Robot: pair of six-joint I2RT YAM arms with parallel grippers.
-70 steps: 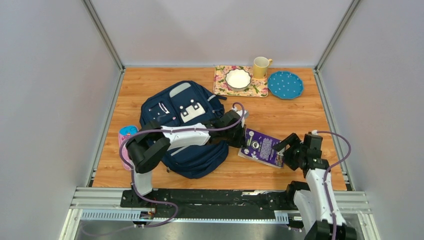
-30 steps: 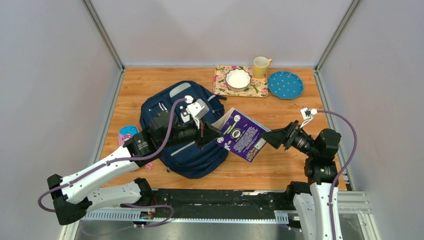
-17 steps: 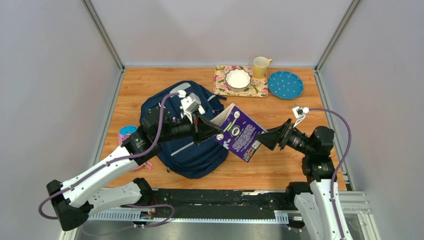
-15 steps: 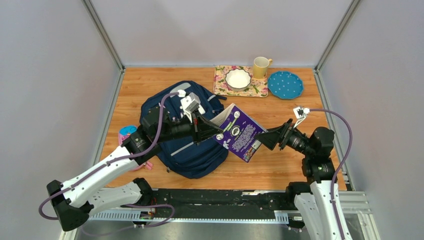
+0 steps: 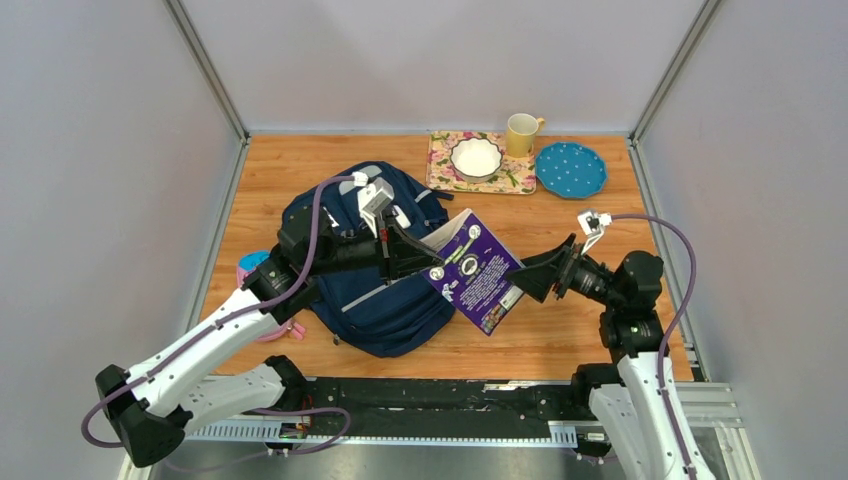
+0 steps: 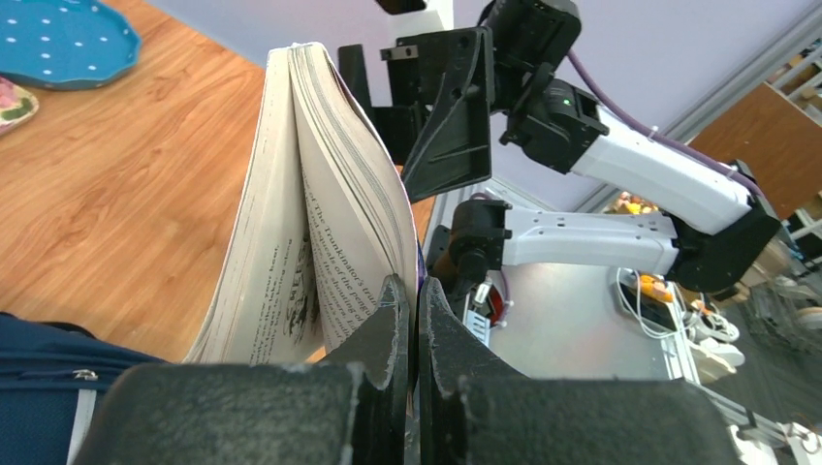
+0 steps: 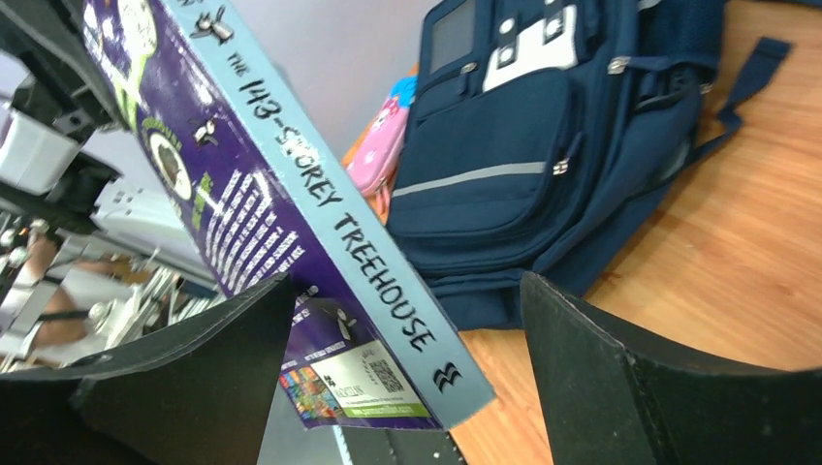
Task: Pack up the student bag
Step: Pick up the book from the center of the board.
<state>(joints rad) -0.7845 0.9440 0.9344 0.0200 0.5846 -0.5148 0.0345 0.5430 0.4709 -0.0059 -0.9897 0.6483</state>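
student bag [image 5: 392, 312]: navy, flat on the wooden table [image 5: 570, 235], centre-left of top view; front pockets, grey stripes and white patch facing up; upper right of right wrist view
left arm [image 5: 200, 340]: stretched from lower left of top view across the bag's middle
book [image 5: 478, 272]: purple cover, pale blue spine reading "143-STOREY TREEHOUSE"; off the table, tilted, centre of top view, just right of the bag; pages fanned apart in left wrist view
left gripper [image 6: 415, 291]: pinched tight on the book's cover edge, the 2 fingers almost meeting, bottom centre of left wrist view
right gripper [image 7: 406, 278]: jaws spread wide, 1 finger on either side of the book's lower spine corner; contact with the book cannot be told
pencil case [image 5: 254, 266]: pink and blue, against the bag's left side, partly hidden by the left arm
floral mat [image 5: 512, 181]: back edge of table, upper centre of top view
bowl [image 5: 476, 157]: white, sitting on the mat
mug [image 5: 521, 133]: yellow, at the mat's far right corner
plate [image 5: 570, 169]: blue with white dots, just right of the mat, well apart from the bag
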